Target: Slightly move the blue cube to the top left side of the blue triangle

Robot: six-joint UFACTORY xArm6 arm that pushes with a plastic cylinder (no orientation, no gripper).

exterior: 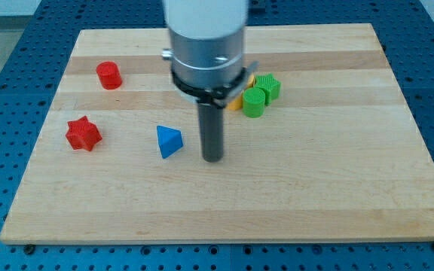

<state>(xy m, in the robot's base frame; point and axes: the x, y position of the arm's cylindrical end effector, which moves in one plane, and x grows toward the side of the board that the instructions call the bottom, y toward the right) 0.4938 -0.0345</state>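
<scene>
- Counter [353, 196]: a pale wooden board that carries every block. The blocks lie in its far and left parts.
- Tool: a plain dark rod under a grey collar. It has no jaws, so it neither clenches nor releases and grasps nothing; it can only push.
- My tip [213, 159]: it rests on the counter just right of the blue triangle [168, 141], apart from it and touching no block.
- Blue cube: not visible. The arm's body covers a strip of the far counter, and the cube may lie hidden behind it, but this cannot be confirmed.
- Blue triangle: the reference for the goal. It stands alone, left of centre, with open wood on its far-left side where the cube is meant to end.
- Green blocks [254, 102] [269, 88]: two of them, touching, lie right of the arm on the far side. An orange block [236, 103] shows partly at the arm's edge, against the nearer green one.
- Red cylinder [109, 75] and red star [83, 133]: both sit far left, well apart from my tip.
- Judgement: the short push appears not to have been made yet. My tip would probably have to get behind the cube and avoid nudging the triangle on the way.
</scene>
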